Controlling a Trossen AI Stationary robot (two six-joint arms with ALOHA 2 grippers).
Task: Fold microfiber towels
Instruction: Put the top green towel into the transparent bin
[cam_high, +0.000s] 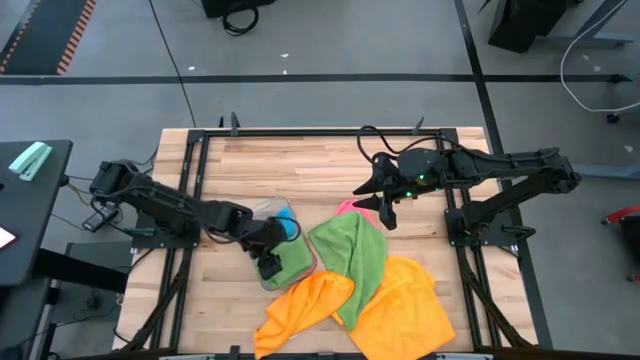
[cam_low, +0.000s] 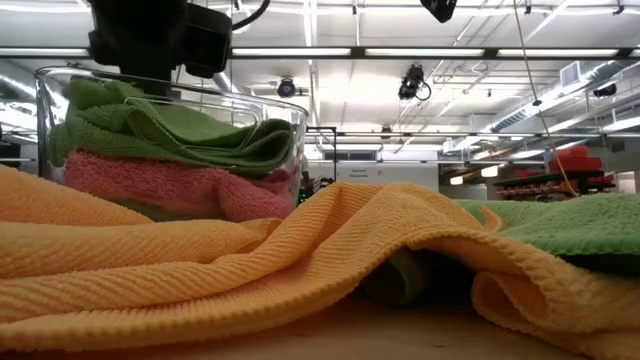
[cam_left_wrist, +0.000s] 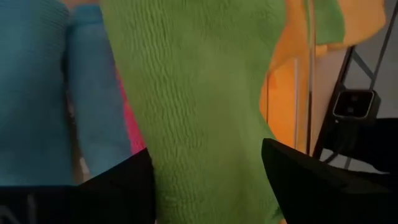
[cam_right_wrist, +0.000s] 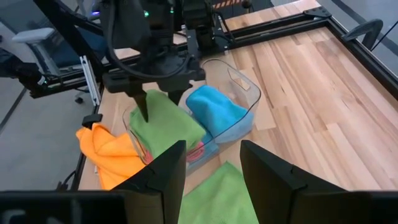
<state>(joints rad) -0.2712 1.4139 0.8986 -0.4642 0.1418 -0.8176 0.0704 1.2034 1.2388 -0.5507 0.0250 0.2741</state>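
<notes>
My left gripper: over the clear tray, fingers spread wide just above the folded green towel, gripping nothing.
Clear tray: near the tabletop's middle, toward its front edge; a folded pink towel under the green one at one end, a folded blue towel at the other.
Loose orange towels: crumpled along the front edge, right of the tray.
Loose green towel: draped over the orange ones.
My right gripper: hanging above the green towel's far edge, fingers parted, empty.
</notes>
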